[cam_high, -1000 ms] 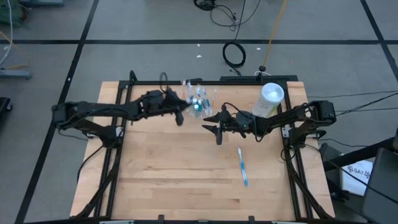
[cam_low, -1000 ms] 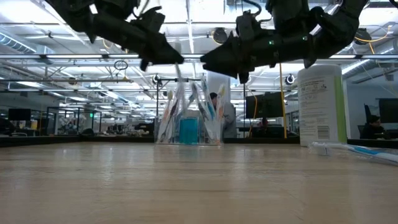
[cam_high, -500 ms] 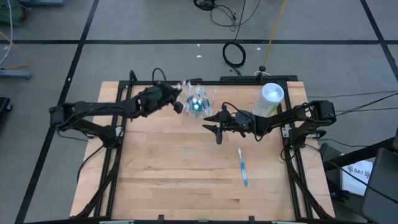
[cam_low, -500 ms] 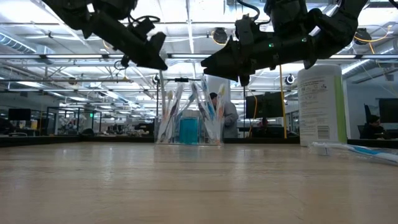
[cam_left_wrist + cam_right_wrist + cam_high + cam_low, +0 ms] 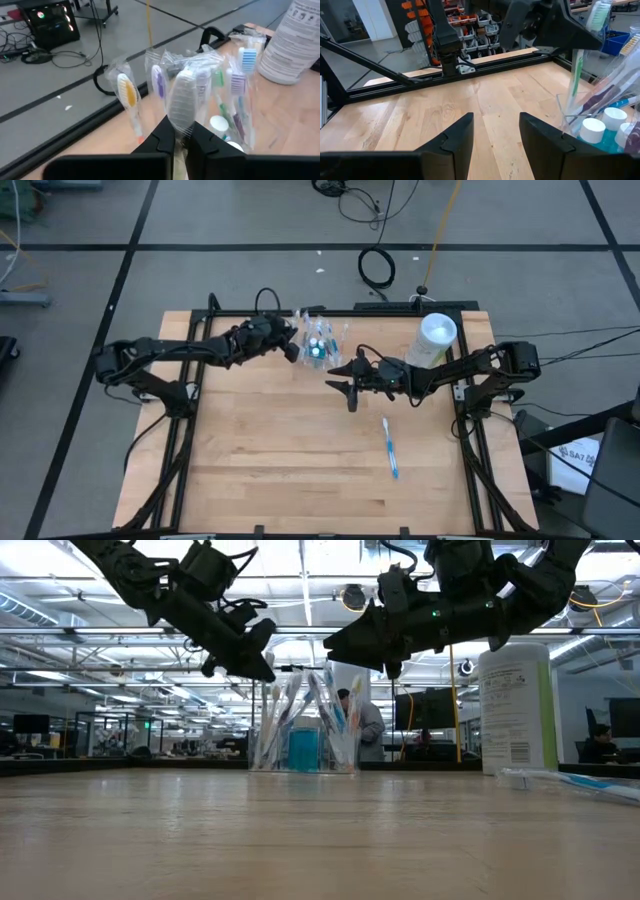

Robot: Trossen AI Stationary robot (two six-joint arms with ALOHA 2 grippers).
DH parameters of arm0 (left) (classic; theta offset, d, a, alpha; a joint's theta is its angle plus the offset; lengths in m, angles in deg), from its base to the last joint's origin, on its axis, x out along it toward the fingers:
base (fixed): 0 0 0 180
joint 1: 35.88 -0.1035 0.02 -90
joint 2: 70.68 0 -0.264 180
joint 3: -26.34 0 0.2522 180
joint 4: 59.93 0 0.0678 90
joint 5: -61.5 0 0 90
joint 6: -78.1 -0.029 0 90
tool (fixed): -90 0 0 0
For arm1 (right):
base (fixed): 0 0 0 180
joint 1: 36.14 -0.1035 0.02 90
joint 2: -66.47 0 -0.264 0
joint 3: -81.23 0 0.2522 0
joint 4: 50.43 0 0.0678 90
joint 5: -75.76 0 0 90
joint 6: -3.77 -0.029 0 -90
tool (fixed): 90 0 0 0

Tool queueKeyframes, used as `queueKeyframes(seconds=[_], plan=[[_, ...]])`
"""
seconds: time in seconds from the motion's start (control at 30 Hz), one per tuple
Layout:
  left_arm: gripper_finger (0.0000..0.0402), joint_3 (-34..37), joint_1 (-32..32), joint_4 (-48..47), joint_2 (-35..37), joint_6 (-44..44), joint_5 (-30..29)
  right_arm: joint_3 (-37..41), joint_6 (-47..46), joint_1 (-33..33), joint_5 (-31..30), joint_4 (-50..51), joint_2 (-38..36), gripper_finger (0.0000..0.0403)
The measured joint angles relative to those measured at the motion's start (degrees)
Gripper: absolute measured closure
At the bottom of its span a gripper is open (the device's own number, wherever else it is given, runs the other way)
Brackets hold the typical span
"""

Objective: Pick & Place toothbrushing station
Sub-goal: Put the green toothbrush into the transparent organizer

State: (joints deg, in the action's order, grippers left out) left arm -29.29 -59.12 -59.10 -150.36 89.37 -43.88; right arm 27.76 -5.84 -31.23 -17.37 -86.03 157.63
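Toothbrushes in clear wrappers stood bristle-end up in a clear holder (image 5: 317, 343) near the table's far edge, fanned outward, with small white-capped bottles (image 5: 218, 123) among them. The left gripper (image 5: 290, 350) hung just beside that holder, on its left in the high view, fingers (image 5: 161, 138) clenched on a wrapped toothbrush (image 5: 182, 102). In the left wrist view that brush rose from between the pads with its white head uppermost, long axis roughly upright and leaning slightly, close against the other wrapped brushes: one with a yellow head (image 5: 126, 91), one purple (image 5: 158, 80), one blue (image 5: 248, 58).

The right gripper (image 5: 349, 393) hovered above the bare wood (image 5: 290, 450) right of the holder and nearer the table's middle, fingers (image 5: 455, 137) spread apart with nothing between them.

A loose blue-and-white toothbrush (image 5: 390, 446) lay flat on the table toward the right, well apart from the holder, its long axis running nearly front to back, tilted slightly. Which end carried the bristles could not be told. A white cylindrical canister (image 5: 434, 339) stood upright near the far right corner.
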Motion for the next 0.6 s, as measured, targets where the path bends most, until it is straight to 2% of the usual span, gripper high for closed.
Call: queueKeyframes(seconds=[0.23, 0.6], plan=[[0.0325, 0.02, 0.0, -3.24, -0.64, -0.22, -0.09, 0.0, -0.11, 0.0, 0.2, 0.47, 0.0, 0.0251], [0.0284, 0.02, -0.11, -7.52, -0.64, -0.19, -0.11, 0.0, -2.83, -0.15, 0.28, 1.86, 0.0, 0.0237]])
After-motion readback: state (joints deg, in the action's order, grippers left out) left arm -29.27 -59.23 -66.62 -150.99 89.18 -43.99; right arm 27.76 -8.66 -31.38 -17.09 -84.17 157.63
